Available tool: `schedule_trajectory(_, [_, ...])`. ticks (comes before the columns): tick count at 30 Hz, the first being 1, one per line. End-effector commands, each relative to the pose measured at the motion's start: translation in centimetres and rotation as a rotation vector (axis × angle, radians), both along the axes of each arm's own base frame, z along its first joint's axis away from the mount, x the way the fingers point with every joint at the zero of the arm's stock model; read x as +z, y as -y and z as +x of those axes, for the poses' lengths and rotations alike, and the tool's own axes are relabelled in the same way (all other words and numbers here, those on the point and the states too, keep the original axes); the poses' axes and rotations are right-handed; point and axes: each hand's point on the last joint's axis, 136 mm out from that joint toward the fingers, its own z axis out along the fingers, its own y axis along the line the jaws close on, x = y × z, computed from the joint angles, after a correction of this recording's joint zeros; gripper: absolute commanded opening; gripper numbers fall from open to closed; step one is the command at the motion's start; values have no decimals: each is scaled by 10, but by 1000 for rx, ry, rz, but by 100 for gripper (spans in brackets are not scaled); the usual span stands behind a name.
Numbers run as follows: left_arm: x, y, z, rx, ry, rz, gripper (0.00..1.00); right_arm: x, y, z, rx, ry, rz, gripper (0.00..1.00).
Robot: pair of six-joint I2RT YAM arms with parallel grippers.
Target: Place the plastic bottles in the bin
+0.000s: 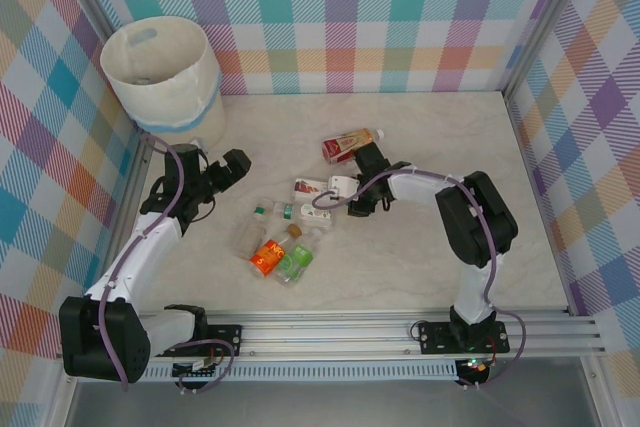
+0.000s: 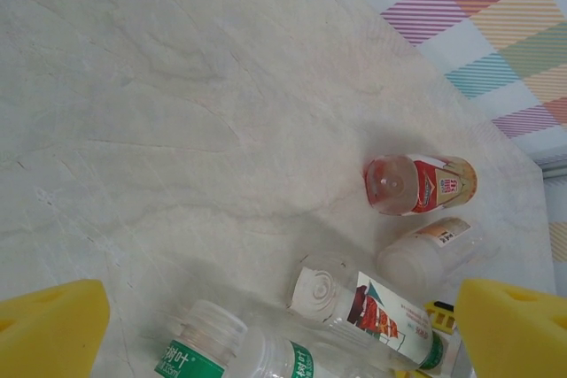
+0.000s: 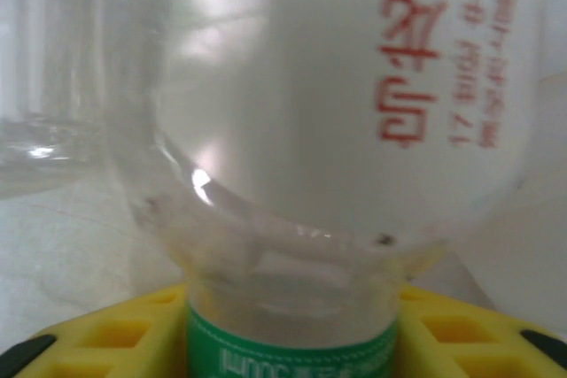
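Far from the bin [image 1: 165, 87], the right pincer [image 3: 292, 343] clamps a light, likely slippery bottle [image 3: 337, 130] at its stiff neck; the left pincer [image 1: 232, 167] gapes empty.

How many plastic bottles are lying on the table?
7: a red-labelled bottle farthest out, two beside the right gripper, four bunched mid-table, orange-labelled and green-labelled nearest. Some may be hidden.

Roughly eight plastic bottles [image 1: 268, 254] (clustered, hard to separate), one bin [image 1: 168, 87]
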Motion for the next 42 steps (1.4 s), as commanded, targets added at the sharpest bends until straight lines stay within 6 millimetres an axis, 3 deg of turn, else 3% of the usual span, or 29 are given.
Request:
schedule_trajectory(1, [-1,6,-2,-28,5,-13,100,16,-4,-3,-15,46,33,44])
schedule_trajectory(6, [0,12,-1,-48,5,-43,100,24,2,-14,-20,88,32,26])
schedule_trajectory(10, [3,21,1,-88,20,-87,100,38,5,-19,-60,112,65,17])
schedule_trajectory(14, [24,44,2,-199,108,-173,100,57,2,-21,-111,165,143,0])
schedule_trajectory(20, [55,94,-8,-373,230,-227,100,91,-20,-43,-173,134,359,0])
schedule_trajectory(28, [40,131,-10,-388,239,-211,100,100,-45,-56,-224,79,462,1])
schedule_trajectory(34, [5,111,-1,-223,150,-166,100,107,-49,-48,-351,15,519,3])
schedule_trajectory(42, [23,160,-6,-459,187,-300,100,112,-79,-59,-332,-50,599,9])
